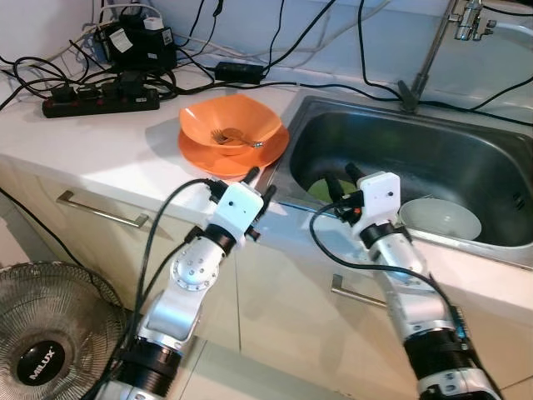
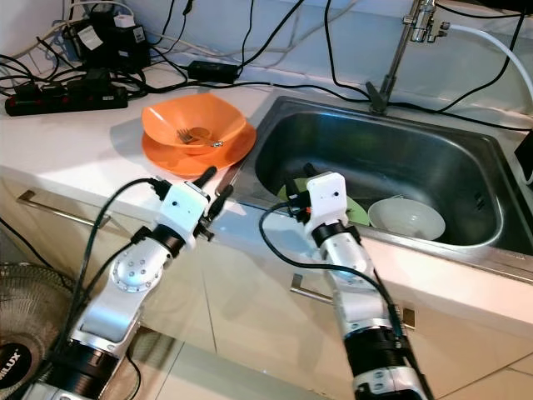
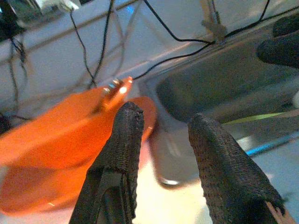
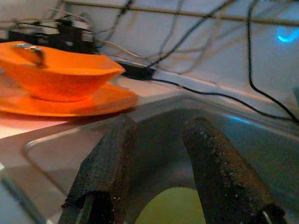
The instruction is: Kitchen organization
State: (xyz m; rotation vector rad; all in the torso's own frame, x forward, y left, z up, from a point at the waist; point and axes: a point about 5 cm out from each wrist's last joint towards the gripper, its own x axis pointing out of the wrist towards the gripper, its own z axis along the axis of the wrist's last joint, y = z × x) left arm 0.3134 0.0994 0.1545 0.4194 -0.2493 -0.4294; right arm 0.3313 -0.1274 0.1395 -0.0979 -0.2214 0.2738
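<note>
Both arms are up at the counter edge, side by side; the left gripper [image 1: 260, 183] hangs just in front of the orange bowl [image 1: 231, 122], fingers parted with nothing between them, tips short of the orange plate [image 1: 193, 152] that the bowl sits on; a fork [image 1: 226, 136] lies inside the bowl, straight beyond those fingers

The right gripper [image 1: 341, 177] reaches over the front rim of the sink [image 1: 433, 150] — its fingers also stand apart and empty, pointing forward across the basin; directly under and just past its tips lies a green plate [image 2: 356, 210] on the sink floor, partly hidden by the wrist; to the outer side of that gripper, close by, a white bowl [image 1: 440, 218] sits upright in the basin; from the right wrist, the orange bowl and plate show off to the inner side, up on the counter, with the green plate [image 4: 169, 206] low between the fingers

Beyond the right gripper, at the far rim of the sink, the tap [image 1: 433, 50] rises; beyond the left gripper, past the orange bowl, a black power strip [image 1: 100, 100] and a tangle of cables [image 1: 250, 42] crowd the back of the counter [image 1: 100, 150]; below the left arm, down on the floor, stands a fan [image 1: 50, 333]; drawer handles [image 1: 102, 212] run along the cabinet front beneath both arms
</note>
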